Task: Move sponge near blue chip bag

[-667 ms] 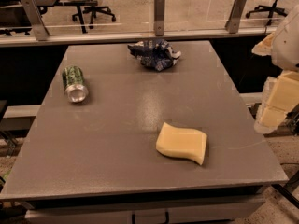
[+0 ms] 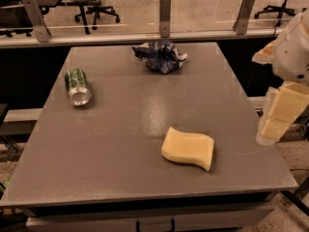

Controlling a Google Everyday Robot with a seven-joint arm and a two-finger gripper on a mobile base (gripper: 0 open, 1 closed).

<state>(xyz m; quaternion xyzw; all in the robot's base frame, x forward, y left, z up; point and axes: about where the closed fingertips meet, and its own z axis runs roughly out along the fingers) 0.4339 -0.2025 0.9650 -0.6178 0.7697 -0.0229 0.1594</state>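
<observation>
The pale yellow sponge [image 2: 188,148] lies flat on the grey table [image 2: 120,144], at the front right of the middle. The blue chip bag [image 2: 160,55], crumpled dark blue and white foil, lies at the table's far edge near the middle. My gripper [image 2: 281,114] hangs off the table's right edge, to the right of the sponge and a little above table height. It holds nothing and is apart from the sponge.
A green drink can [image 2: 77,86] lies on its side at the table's left. A low glass barrier with metal posts [image 2: 165,14] runs behind the table. Office chairs stand beyond it.
My gripper has shifted slightly down and left, toward the table's right edge. The sponge, bag and can have not moved.
</observation>
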